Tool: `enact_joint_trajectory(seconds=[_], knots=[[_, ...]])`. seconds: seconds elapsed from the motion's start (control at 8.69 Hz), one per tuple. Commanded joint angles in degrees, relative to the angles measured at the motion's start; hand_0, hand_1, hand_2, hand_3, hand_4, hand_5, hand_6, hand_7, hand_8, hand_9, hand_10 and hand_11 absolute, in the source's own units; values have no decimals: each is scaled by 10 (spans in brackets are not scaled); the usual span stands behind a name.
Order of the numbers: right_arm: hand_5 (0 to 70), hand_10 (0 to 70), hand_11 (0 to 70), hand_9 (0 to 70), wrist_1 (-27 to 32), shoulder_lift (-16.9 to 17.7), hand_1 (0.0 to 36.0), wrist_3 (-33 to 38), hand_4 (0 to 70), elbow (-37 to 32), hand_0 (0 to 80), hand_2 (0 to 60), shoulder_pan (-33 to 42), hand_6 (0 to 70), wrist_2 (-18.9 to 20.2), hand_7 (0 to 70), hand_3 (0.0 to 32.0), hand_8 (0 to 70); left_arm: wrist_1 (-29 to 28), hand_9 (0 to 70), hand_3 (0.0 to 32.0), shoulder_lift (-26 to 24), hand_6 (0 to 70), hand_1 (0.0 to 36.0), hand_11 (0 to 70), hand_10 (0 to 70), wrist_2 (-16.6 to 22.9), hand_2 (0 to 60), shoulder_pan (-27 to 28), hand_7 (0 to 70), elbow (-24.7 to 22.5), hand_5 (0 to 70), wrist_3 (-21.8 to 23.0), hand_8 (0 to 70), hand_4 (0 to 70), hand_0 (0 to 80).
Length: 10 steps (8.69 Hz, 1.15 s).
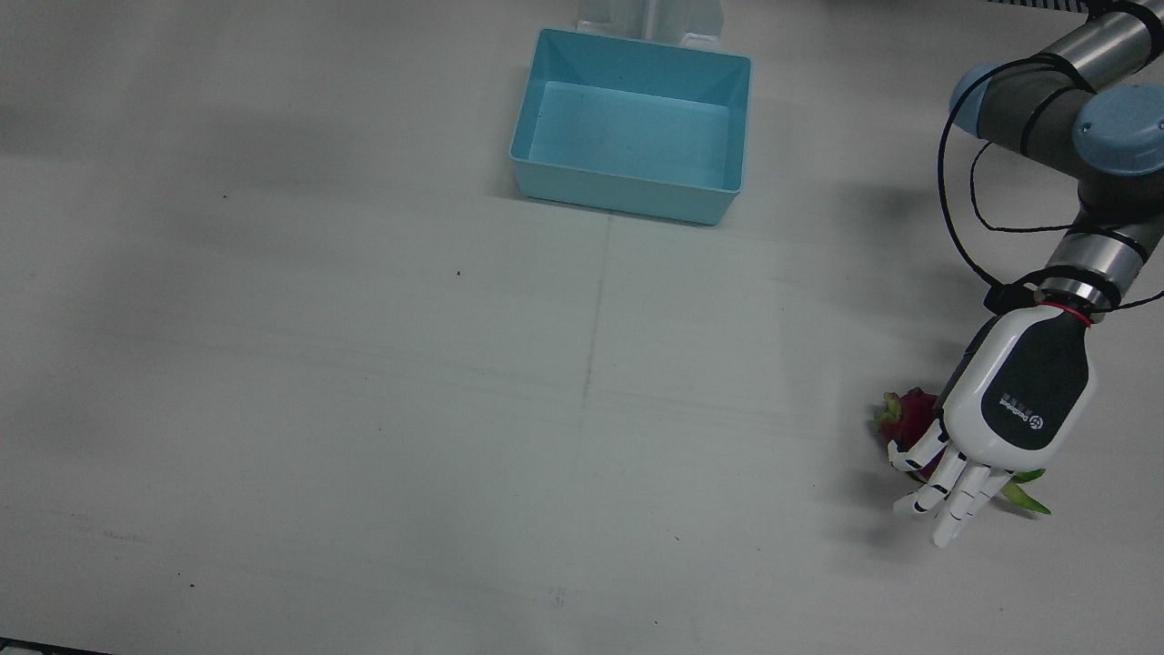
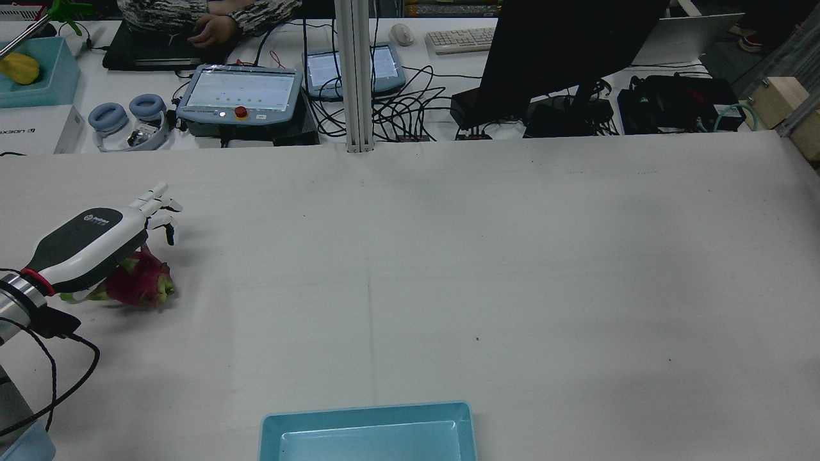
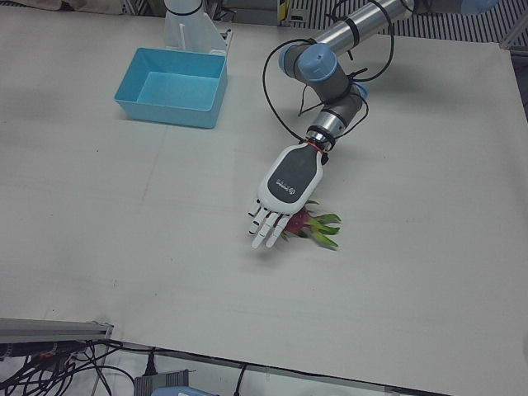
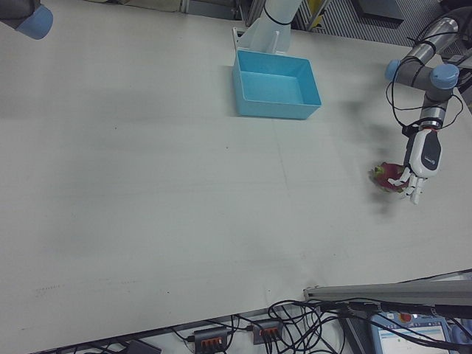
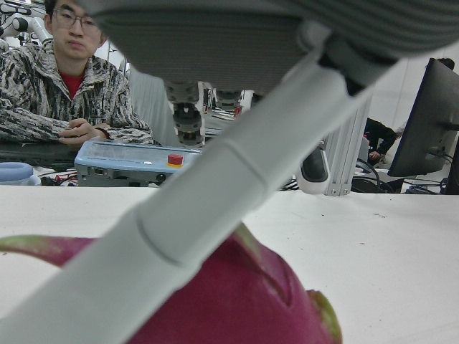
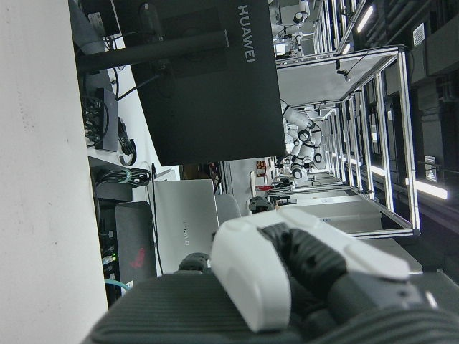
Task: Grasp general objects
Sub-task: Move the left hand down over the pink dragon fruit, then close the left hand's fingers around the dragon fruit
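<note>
A pink dragon fruit (image 1: 905,414) with green leaf tips lies on the white table, near the robot's left side. It also shows in the rear view (image 2: 141,285), the left-front view (image 3: 309,224) and the right-front view (image 4: 383,175). My left hand (image 1: 1009,400) hovers palm down just over it, fingers partly curled, holding nothing. In the left hand view the fruit (image 5: 237,301) fills the bottom, with one white finger (image 5: 215,208) slanting across in front of it. My right hand (image 6: 287,287) shows only in its own view, too close to read its fingers.
A light blue bin (image 1: 627,196) stands empty at the table's robot-side middle, between the arms. Monitors, control tablets, cables and a seated person (image 5: 50,79) are beyond the table's far edge. The right arm's elbow (image 4: 29,18) is at the robot's side of the table.
</note>
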<state>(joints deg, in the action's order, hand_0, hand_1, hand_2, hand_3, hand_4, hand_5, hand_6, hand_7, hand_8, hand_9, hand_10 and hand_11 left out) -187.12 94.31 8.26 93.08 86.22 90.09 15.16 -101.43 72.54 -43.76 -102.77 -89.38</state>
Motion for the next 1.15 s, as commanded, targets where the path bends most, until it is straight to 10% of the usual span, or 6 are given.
enact_joint_trajectory(seconds=[0.0, 1.04], knots=[[0, 0, 0, 0, 0, 0, 0, 0, 0, 0, 0, 0, 0, 0, 0, 0, 0, 0, 2, 39, 196, -16, 0, 360, 0, 0, 0, 600, 1, 267, 20, 0, -2, 0, 0, 800], [0, 0, 0, 0, 0, 0, 0, 0, 0, 0, 0, 0, 0, 0, 0, 0, 0, 0, 30, 55, 138, -17, 0, 360, 0, 0, -2, 600, 39, 345, 29, 122, -37, 0, 0, 800]])
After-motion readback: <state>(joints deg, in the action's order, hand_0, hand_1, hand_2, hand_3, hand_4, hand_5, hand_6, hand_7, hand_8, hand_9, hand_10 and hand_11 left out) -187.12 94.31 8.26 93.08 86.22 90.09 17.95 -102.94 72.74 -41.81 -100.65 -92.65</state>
